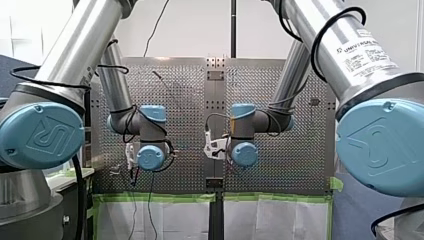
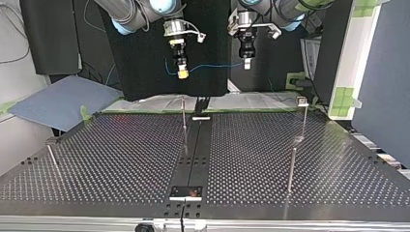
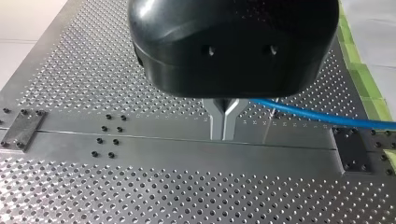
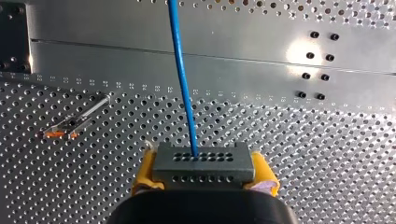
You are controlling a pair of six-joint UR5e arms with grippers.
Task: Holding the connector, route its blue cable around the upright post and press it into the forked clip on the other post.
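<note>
The grey connector (image 4: 203, 164) sits between the yellow pads of my right gripper (image 4: 204, 173), which is shut on it. Its blue cable (image 4: 183, 79) runs straight ahead from the connector. In the top view the cable (image 2: 212, 66) spans from my right gripper (image 2: 183, 73) at the left to my left gripper (image 2: 247, 65) at the right, both high above the table. My left gripper (image 3: 223, 134) has its metal fingers shut, and the cable (image 3: 317, 116) leaves beside them. A thin upright post (image 2: 184, 121) stands near the table's middle. A post with a clip on top (image 2: 302, 102) stands at the right.
The perforated table (image 2: 121, 159) has a plain centre strip (image 2: 196, 150) with a small plate (image 2: 186, 192) at its near end. Another post (image 2: 291, 169) rises at the near right and a short one (image 2: 52, 157) at the left. Green tape (image 2: 295, 79) lines the far edge.
</note>
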